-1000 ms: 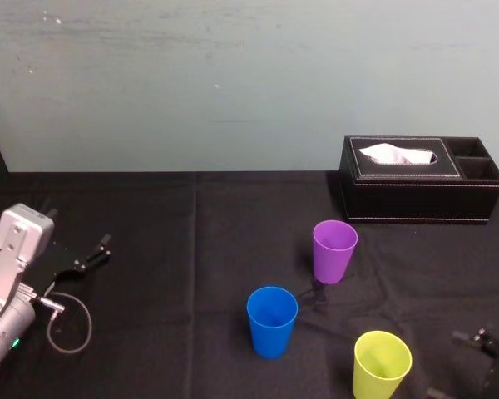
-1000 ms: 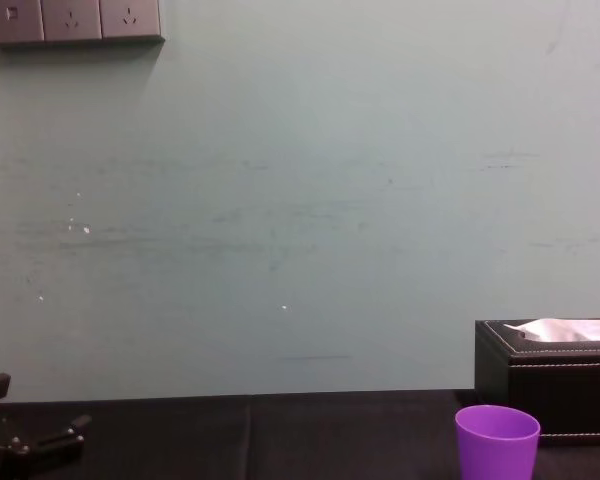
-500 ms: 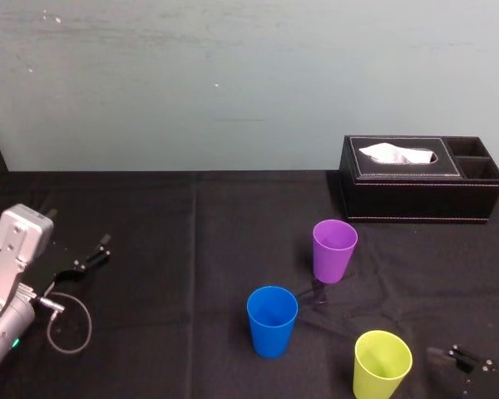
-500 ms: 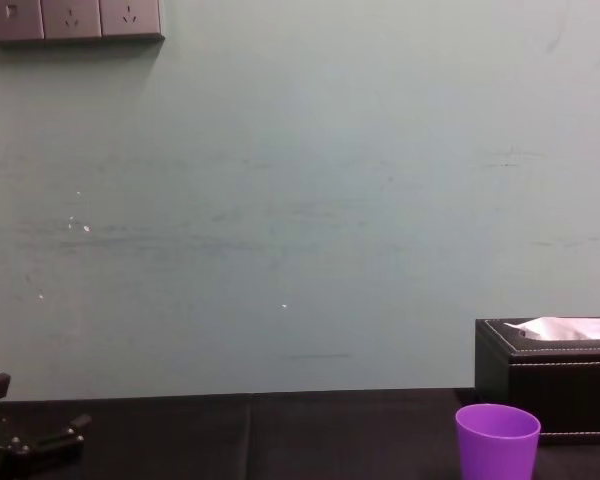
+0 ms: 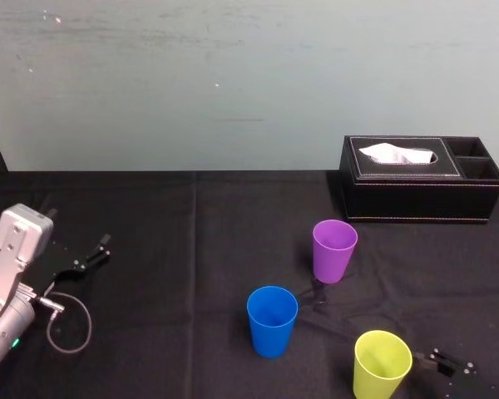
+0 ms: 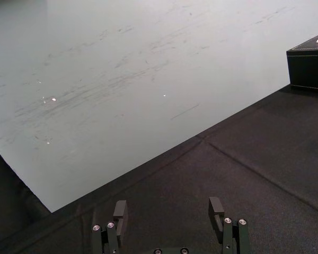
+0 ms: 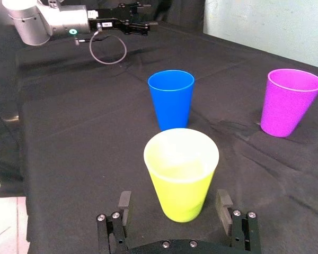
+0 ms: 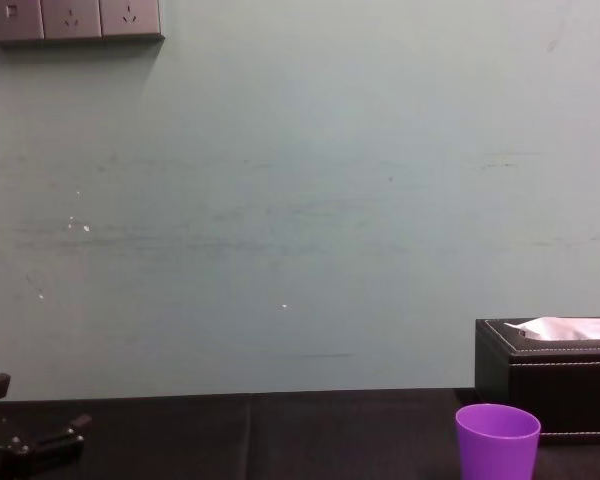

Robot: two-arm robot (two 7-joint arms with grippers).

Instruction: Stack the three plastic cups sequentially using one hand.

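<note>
Yellow-green cup [image 7: 181, 172] stood near-right on the surface [image 5: 191, 249], right gripper [image 7: 173, 198] just beside it, fingers [image 7: 222, 198] wide apart and empty. Pushing in off-centre could have nudged the light cup over, toward the blue cup [image 5: 272, 320]. Left gripper [image 6: 168, 207] idled far left.

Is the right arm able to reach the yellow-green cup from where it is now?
Probably yes. The right pincer is open, and the yellow-green cup stands upright just in front of it, with nothing between them.
</note>
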